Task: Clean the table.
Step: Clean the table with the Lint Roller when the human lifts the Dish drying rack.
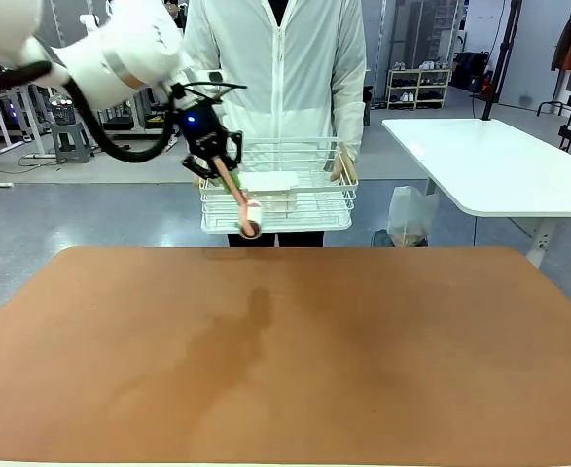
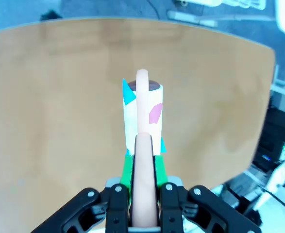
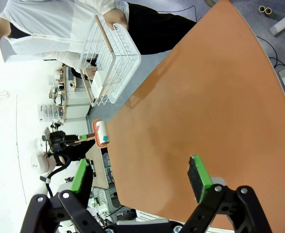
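Note:
The reddish-brown table (image 1: pixel 295 370) has a bare top. My left gripper (image 1: pixel 214 159) hangs above its far edge, shut on the peach handle of a lint roller (image 1: pixel 250 220) whose white roll points down toward the table. In the left wrist view the lint roller (image 2: pixel 142 114) sticks out from between the green pads of the left gripper (image 2: pixel 143 162), over the table (image 2: pixel 55 97). My right gripper (image 3: pixel 140 174) is open with nothing between its fingers, high above the table (image 3: pixel 220 97). From there the lint roller (image 3: pixel 101 133) shows farther off.
A person at the far side holds a white wire basket (image 1: pixel 324 209) with white things in it, just behind the roller; the basket (image 3: pixel 114 53) is off the table's edge. A white table (image 1: pixel 499 165) stands at the back right, with a plastic bag (image 1: pixel 409 216) on the floor.

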Tool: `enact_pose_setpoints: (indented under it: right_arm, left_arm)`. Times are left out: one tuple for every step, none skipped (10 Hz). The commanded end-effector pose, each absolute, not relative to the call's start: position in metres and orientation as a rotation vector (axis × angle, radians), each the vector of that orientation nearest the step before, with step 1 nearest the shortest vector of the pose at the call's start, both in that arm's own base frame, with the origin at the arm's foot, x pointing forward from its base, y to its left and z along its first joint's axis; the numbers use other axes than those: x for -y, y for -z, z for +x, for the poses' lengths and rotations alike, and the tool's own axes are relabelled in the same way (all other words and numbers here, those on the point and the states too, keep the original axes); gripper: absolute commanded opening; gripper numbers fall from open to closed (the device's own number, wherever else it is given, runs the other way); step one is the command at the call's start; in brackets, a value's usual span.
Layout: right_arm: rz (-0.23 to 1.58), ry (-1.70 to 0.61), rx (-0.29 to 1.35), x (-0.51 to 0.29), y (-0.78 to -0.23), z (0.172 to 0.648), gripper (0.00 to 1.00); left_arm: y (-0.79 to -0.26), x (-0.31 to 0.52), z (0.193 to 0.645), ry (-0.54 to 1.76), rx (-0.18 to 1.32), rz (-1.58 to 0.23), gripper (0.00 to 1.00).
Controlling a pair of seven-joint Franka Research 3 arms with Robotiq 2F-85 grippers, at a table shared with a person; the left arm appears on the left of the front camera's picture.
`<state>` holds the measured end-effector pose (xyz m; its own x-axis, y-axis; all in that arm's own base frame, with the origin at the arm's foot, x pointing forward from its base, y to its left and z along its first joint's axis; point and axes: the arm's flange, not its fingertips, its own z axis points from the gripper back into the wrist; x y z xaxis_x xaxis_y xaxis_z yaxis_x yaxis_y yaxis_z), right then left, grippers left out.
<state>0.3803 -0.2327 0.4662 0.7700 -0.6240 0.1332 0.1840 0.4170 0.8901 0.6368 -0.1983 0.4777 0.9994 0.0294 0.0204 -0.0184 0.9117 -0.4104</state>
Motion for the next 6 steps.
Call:
enact_pose_setpoints:
  right_arm:
    - [1.037, 0.518, 0.507, 0.231, -0.467, 0.379, 1.00]
    - [1.037, 0.518, 0.507, 0.231, -0.467, 0.379, 1.00]
    - [1.037, 0.518, 0.507, 0.231, -0.467, 0.379, 1.00]
    - [1.037, 0.518, 0.507, 0.231, -0.467, 0.379, 1.00]
    - [1.037, 0.518, 0.507, 0.231, -0.467, 0.379, 1.00]
    - [1.037, 0.518, 0.507, 0.231, -0.467, 0.379, 1.00]
  left_arm:
    - [-0.480, 0.139, 0.588, 0.029, 0.086, -0.385, 0.21]
    - [-0.484, 0.110, 0.569, 0.067, 0.105, -0.324, 0.21]
    - [-0.487, 0.084, 0.549, 0.067, 0.119, -0.265, 0.21]
    - [-0.491, 0.054, 0.533, 0.092, 0.112, -0.235, 0.21]
    - [-0.495, 0.023, 0.518, 0.049, 0.129, -0.243, 0.21]
    - [-0.495, 0.003, 0.506, 0.009, 0.133, -0.250, 0.21]
